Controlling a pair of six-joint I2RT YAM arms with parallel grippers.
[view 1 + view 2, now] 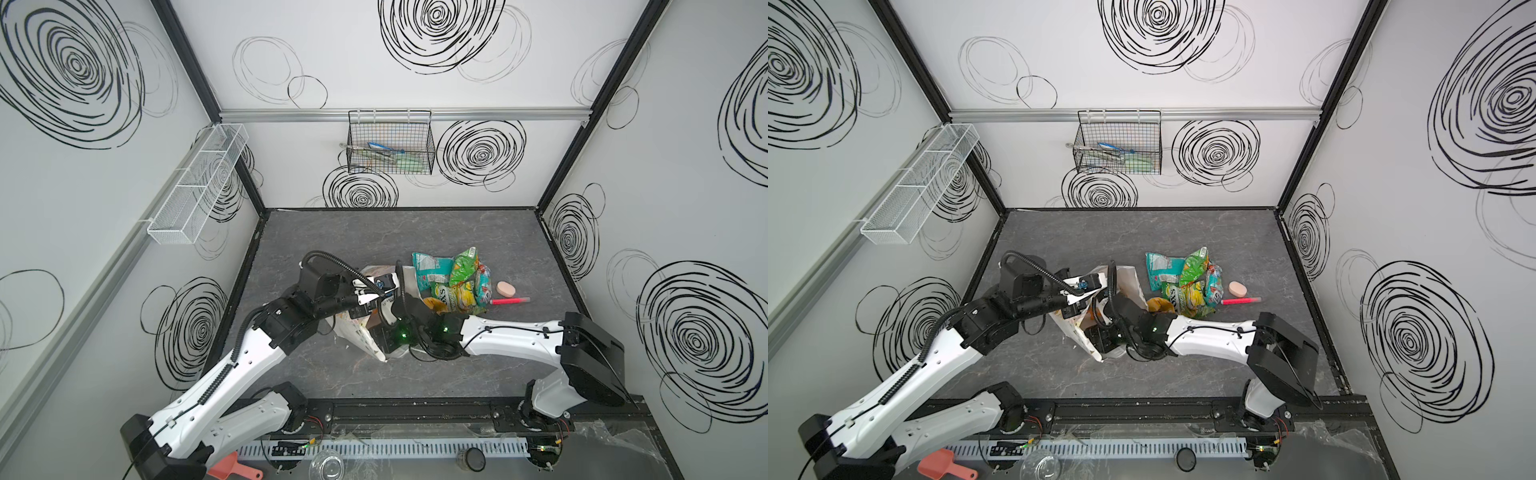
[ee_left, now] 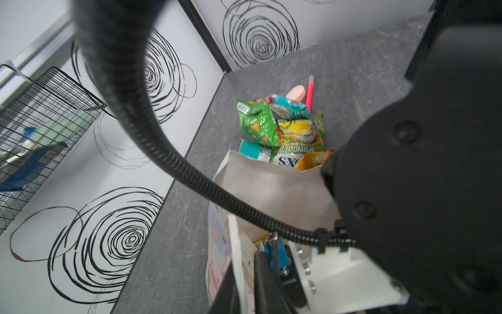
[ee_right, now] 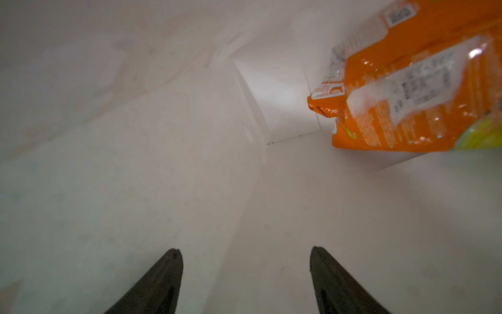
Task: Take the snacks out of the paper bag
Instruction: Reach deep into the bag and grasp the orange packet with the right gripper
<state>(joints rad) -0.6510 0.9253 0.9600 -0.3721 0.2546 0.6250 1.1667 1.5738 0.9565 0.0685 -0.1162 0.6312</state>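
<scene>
The white paper bag [image 1: 353, 334] [image 1: 1077, 330] stands upright mid-table, mouth facing up. Several crinkly snacks [image 1: 453, 282] [image 1: 1187, 282] [image 2: 282, 130], teal, green and yellow, are piled on the table just beside the bag. My left gripper [image 2: 244, 261] [image 1: 380, 293] is shut on the bag's upper rim [image 2: 236, 244]. My right gripper [image 3: 245, 250] is deep inside the bag [image 3: 163, 136], open, with nothing between its fingers. An orange packet [image 3: 407, 95] lies ahead of it, near the bag's bottom. In both top views the right gripper's fingers are hidden by the bag.
A pink oval object [image 1: 507, 288] and a pink-red stick [image 1: 511, 300] lie right of the snack pile. A black wire basket [image 1: 390, 143] hangs on the back wall, and a white mesh shelf [image 1: 195, 187] on the left wall. The right forearm [image 1: 511, 336] crosses the table in front of the pile.
</scene>
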